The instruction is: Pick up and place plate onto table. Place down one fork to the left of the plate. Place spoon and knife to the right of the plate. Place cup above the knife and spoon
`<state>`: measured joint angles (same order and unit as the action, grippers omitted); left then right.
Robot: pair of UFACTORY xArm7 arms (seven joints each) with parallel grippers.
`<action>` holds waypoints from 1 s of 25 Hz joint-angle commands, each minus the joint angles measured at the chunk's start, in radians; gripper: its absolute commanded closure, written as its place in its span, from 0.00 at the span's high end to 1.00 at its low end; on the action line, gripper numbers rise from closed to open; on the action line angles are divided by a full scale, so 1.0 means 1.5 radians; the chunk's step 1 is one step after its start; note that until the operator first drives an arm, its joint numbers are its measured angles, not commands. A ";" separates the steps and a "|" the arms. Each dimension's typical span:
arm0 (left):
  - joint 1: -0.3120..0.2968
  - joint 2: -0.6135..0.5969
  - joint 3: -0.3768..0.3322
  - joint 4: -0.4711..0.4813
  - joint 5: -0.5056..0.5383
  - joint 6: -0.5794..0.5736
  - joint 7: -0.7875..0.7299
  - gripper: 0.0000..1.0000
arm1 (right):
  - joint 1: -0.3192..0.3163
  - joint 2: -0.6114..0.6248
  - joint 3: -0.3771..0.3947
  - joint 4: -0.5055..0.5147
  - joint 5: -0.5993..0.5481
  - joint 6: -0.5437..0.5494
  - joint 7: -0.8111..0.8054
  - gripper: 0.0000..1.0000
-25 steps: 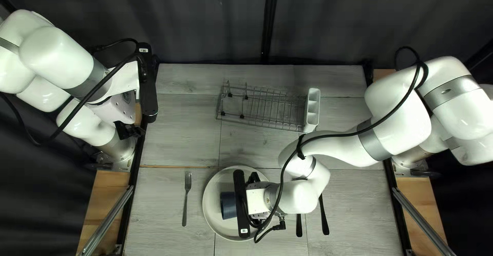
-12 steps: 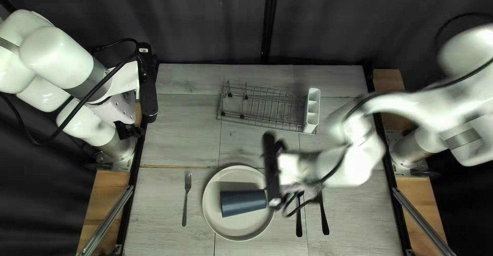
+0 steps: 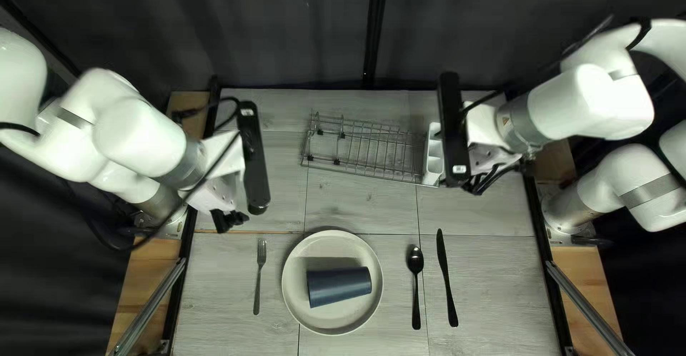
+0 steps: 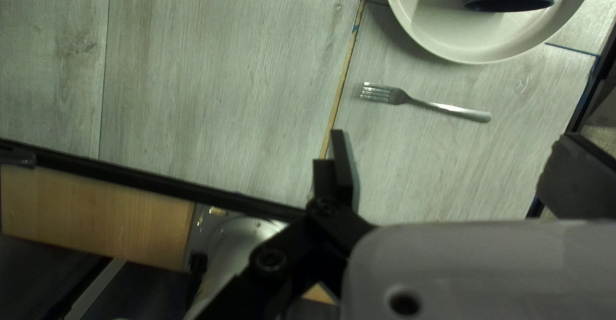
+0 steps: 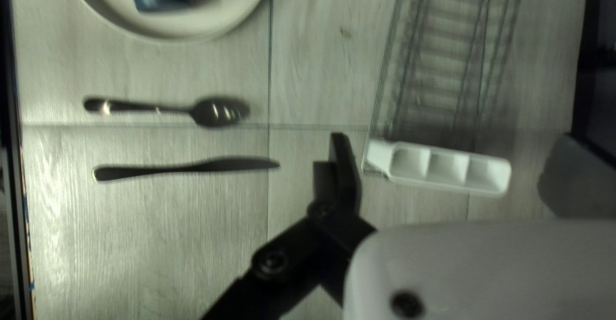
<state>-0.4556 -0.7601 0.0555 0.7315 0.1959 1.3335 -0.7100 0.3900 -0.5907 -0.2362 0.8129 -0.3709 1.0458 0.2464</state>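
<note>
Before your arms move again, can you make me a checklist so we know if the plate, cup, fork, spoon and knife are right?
- Plate down on the table: ok.
- Fork left of the plate, in the top left view: ok.
- Spoon and knife right of the plate: ok.
- Cup above the spoon and knife: not ok, it's on the plate.
- Cup standing up: not ok, it's on its side.
- Cup away from left gripper and right gripper: ok.

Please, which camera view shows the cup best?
The top left view is best: the whole cup is visible, lying on its side on the plate. Both wrist views show only one end; the rest is cut off.
</note>
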 commanded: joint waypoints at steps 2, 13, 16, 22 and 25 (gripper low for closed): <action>-0.019 0.166 -0.039 -0.048 0.052 -0.228 -0.036 1.00 | 0.000 -0.001 0.000 0.000 0.000 0.000 0.000 1.00; -0.018 0.234 -0.070 -0.058 0.112 -0.292 -0.059 1.00 | 0.000 -0.001 0.000 0.000 0.000 0.000 0.000 1.00; -0.011 0.294 -0.107 -0.074 0.228 -0.364 -0.098 1.00 | 0.000 -0.001 0.000 0.000 0.000 0.000 0.000 1.00; -0.009 0.295 -0.110 -0.079 0.244 -0.374 -0.105 1.00 | 0.000 -0.001 0.000 0.000 0.000 0.000 0.000 1.00; -0.005 0.326 -0.114 -0.067 0.262 -0.391 -0.115 1.00 | 0.000 -0.001 0.000 0.000 0.000 0.000 0.000 1.00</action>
<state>-0.4686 -0.3153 -0.1096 0.6140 0.5637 0.7715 -0.8685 0.3898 -0.5916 -0.2363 0.8128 -0.3708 1.0465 0.2461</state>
